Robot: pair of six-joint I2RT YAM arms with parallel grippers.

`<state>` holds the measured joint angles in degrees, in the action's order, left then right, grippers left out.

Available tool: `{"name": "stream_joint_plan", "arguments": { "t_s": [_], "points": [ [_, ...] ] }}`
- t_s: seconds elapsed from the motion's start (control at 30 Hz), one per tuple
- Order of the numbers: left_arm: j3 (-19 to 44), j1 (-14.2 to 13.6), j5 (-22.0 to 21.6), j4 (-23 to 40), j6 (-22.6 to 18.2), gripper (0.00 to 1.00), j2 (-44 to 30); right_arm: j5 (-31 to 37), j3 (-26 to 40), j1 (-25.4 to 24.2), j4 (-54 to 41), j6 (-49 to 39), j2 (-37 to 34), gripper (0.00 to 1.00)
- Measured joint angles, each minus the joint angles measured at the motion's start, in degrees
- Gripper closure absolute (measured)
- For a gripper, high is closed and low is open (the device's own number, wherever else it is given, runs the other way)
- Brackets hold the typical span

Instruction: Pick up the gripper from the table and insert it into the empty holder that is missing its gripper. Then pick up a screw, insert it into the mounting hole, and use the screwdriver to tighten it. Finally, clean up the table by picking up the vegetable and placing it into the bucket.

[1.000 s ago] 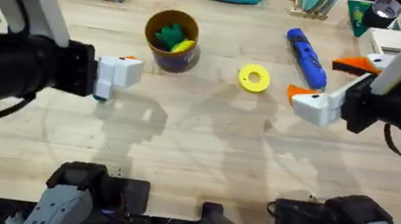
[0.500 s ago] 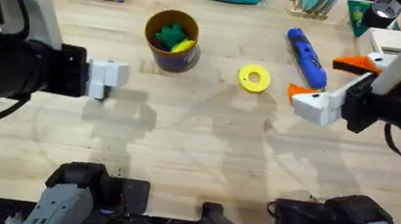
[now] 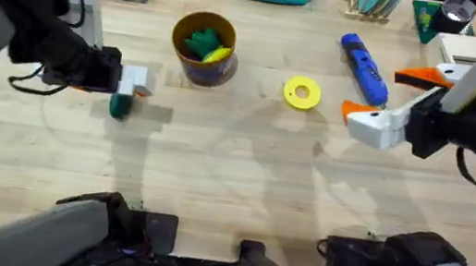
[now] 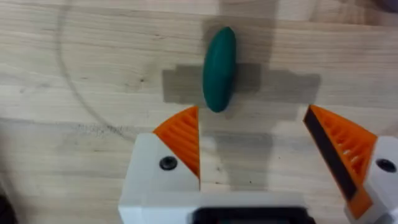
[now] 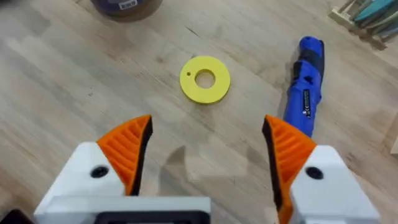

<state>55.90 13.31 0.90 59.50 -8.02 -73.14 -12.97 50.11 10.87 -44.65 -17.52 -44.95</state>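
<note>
The vegetable (image 4: 219,68) lies on the tabletop (image 3: 242,171) just ahead of my left end effector (image 4: 255,149), a little toward one pad, its long axis pointing away from me along the gap between my spread fingers (image 4: 181,138). My left arm is far nearer it than my right, whose end effector (image 5: 205,155) hangs spread to the right of the yellow ring (image 5: 204,79). The bucket (image 3: 203,46) stands nearby.
</note>
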Motion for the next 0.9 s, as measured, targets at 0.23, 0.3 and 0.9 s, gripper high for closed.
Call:
{"name": "stream_joint_plan", "arguments": {
  "t_s": [0.23,0.3,0.9],
  "points": [
    [0.0,3.6,0.4,-4.3,-3.1,0.015,-9.1,0.0,0.0,0.0,-0.1,0.0,0.0,0.007],
    [0.0,4.2,-0.1,-5.0,-3.8,0.015,-11.0,0.0,0.0,0.0,-0.1,0.0,0.0,0.007],
    [0.0,5.7,-0.3,-8.5,-7.4,0.511,-19.9,0.0,0.0,0.0,-0.1,0.0,0.0,0.006]
  ]
}}
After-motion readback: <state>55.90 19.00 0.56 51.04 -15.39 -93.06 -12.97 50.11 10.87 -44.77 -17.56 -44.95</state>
